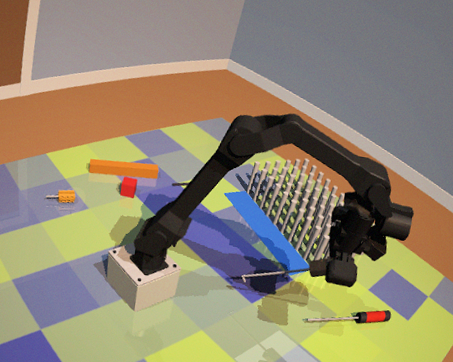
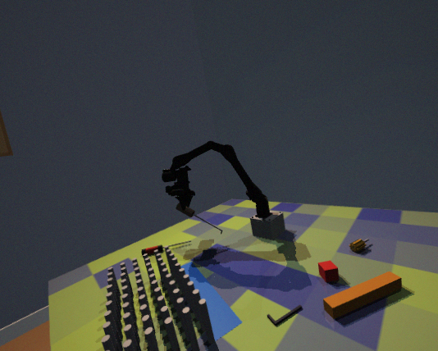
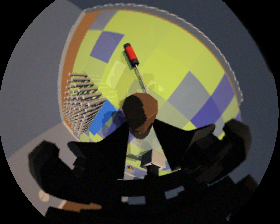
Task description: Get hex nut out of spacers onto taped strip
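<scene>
My gripper (image 1: 333,270) (image 2: 185,206) (image 3: 140,122) is shut on the brown handle of a hook tool (image 1: 318,269) (image 2: 185,210) (image 3: 140,109). The tool's thin rod slants down from the handle towards the arm's base and ends in a small bent tip. It hangs in the air, clear of the floor mat. The metal spacers (image 1: 253,178) (image 2: 202,302) (image 3: 82,100) stand upright in rows; the arm hides some of them in the top view. The blue taped strip (image 1: 268,231) (image 2: 213,305) (image 3: 102,118) lies along their front. I cannot make out the hex nut in any view.
A red and black screwdriver (image 1: 373,317) (image 2: 152,249) (image 3: 131,54) lies beyond the strip's near end. A black hex key (image 2: 287,316) lies off its other end. An orange bar (image 1: 123,169) (image 2: 362,295), a red cube (image 1: 129,187) (image 2: 328,271) and a small orange-handled tool (image 1: 66,197) (image 2: 358,245) lie farther off.
</scene>
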{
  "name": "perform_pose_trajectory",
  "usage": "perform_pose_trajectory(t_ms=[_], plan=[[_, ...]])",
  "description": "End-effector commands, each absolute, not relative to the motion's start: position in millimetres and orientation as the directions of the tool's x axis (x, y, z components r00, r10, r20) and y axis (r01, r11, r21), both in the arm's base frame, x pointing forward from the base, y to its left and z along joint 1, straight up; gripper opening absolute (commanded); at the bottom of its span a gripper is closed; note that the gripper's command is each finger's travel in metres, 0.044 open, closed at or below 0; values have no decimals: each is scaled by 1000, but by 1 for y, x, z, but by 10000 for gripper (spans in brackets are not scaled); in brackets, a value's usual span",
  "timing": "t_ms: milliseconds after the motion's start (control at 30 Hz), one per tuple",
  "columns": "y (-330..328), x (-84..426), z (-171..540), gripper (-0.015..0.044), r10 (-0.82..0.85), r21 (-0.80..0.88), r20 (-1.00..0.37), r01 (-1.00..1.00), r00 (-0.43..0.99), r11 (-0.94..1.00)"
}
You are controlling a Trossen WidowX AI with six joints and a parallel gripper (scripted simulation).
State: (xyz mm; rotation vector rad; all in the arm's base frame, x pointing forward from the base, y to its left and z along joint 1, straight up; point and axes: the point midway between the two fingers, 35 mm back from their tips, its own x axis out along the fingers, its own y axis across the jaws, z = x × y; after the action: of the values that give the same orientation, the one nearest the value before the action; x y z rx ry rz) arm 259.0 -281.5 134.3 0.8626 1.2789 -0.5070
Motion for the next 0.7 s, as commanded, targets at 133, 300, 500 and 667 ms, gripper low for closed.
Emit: perform_pose_trajectory(t_ms=[133, 300, 500, 667], plan=[[-254, 276, 136, 0, 100, 201, -975, 583, 200, 787], [-236, 286, 135, 0, 82, 152, -982, 448, 172, 881], [-213, 296, 135, 0, 53, 92, -988, 272, 148, 958], [-195, 303, 135, 0, 26, 42, -991, 119, 133, 992]])
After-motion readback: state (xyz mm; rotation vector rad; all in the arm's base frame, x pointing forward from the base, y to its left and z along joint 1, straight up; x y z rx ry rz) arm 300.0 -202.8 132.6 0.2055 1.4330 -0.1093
